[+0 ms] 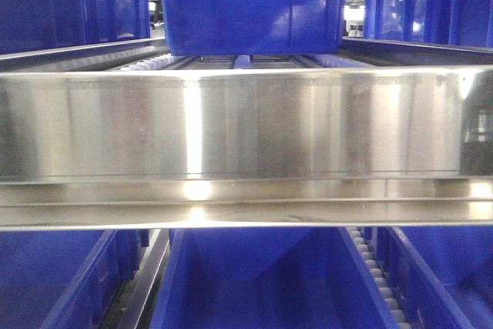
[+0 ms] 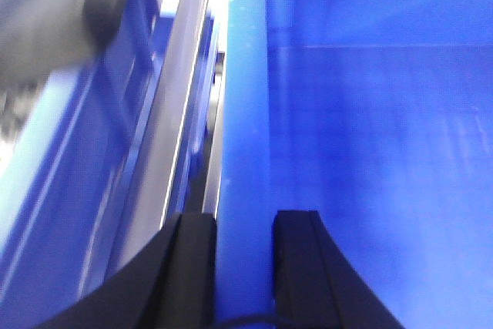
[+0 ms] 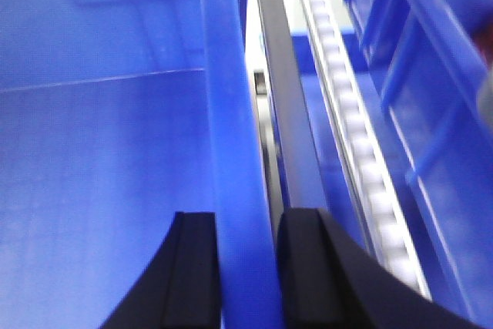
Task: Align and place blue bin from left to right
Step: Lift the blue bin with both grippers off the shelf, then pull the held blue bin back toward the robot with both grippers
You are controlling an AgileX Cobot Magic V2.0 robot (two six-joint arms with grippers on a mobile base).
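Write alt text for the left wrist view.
The left gripper clamps the bin's side wall, with its black fingers on either side of it. The bin's smooth blue inside fills the right of the picture. A blurred metal rail runs along outside the bin on the left.

Blue bin [image 1: 254, 21]: bright blue plastic crate, smooth walls tapering to the base, upright but tilted lower on the left, open top up, filling the front view at 12 o'clock. Its left rim [image 2: 243, 113] sits pinched in the left gripper [image 2: 245, 225], its right rim [image 3: 235, 136] in the right gripper [image 3: 245, 225]; both rims run toward 12 o'clock.
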